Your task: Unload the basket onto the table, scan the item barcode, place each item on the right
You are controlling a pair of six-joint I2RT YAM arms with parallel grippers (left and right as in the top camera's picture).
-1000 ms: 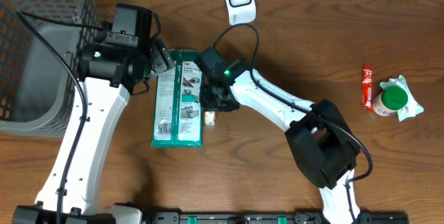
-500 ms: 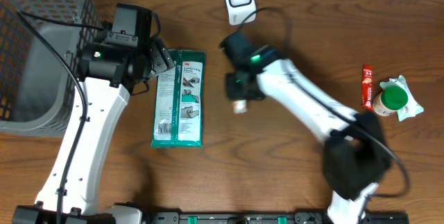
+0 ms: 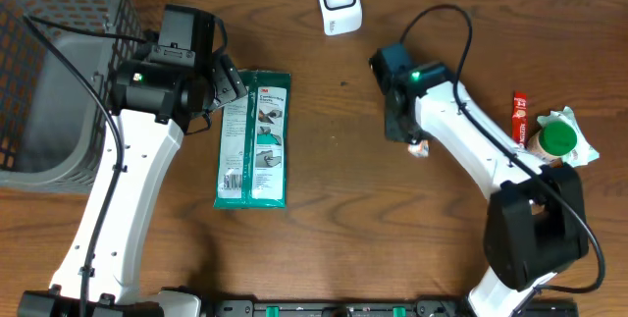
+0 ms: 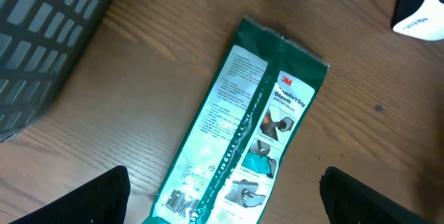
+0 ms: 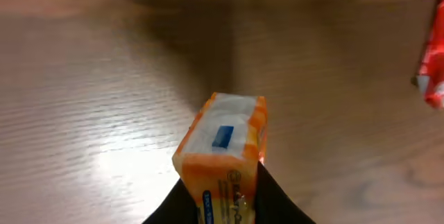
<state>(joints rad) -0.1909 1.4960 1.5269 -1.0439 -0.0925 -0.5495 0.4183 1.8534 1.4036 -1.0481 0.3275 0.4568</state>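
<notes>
A small orange-and-white packet (image 5: 222,148) is the item, pinched between the jaws of my right gripper (image 5: 225,196), which is shut on it. Overhead, that gripper (image 3: 412,140) hovers over the table right of centre, with the packet's tip (image 3: 420,148) showing below it. The white barcode scanner (image 3: 338,1) stands at the back edge, to the gripper's upper left. My left gripper (image 4: 222,210) is open above a green 3M glove pack (image 4: 250,127) that lies flat on the wood.
A grey wire basket (image 3: 59,72) fills the far left. A red sachet (image 3: 520,121) and a green-lidded container (image 3: 557,140) on white wrapping sit at the right. The red sachet's edge (image 5: 433,64) shows in the right wrist view.
My right arm lifted the orange packet from beside the green pack and swung it rightward past the scanner's front. The left arm has stayed put.
</notes>
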